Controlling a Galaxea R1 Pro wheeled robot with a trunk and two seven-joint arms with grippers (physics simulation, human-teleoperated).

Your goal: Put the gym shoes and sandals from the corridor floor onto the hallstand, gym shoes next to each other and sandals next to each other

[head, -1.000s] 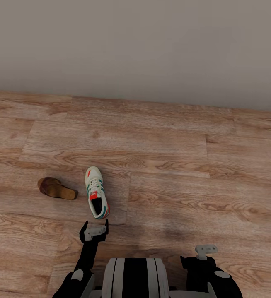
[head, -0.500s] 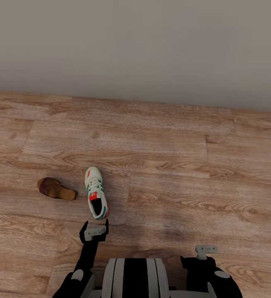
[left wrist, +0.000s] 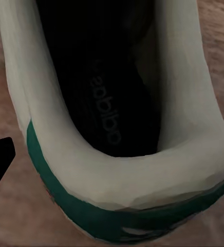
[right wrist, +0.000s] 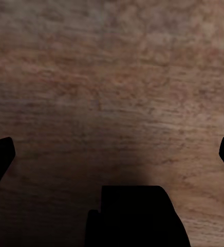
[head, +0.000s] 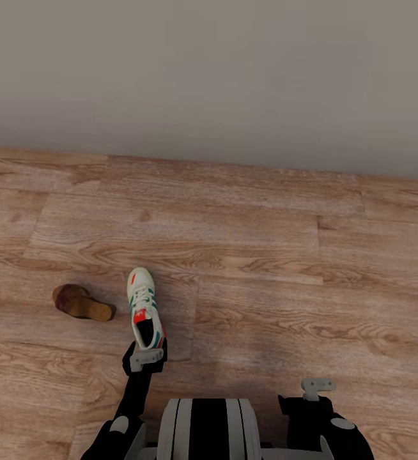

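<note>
My right gripper [right wrist: 112, 149] hangs wide open over bare corridor floor [head: 266, 255], holding nothing. My left gripper [head: 146, 356] sits at the heel of the gym shoe [head: 144, 308]; I cannot tell its jaw state. A sandal [head: 81, 303] lies just beside the shoe.

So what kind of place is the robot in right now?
Probably a home corridor or entryway: a wood-plank floor runs up to a plain grey wall, and a gym shoe and a brown sandal lie loose on the boards.
</note>
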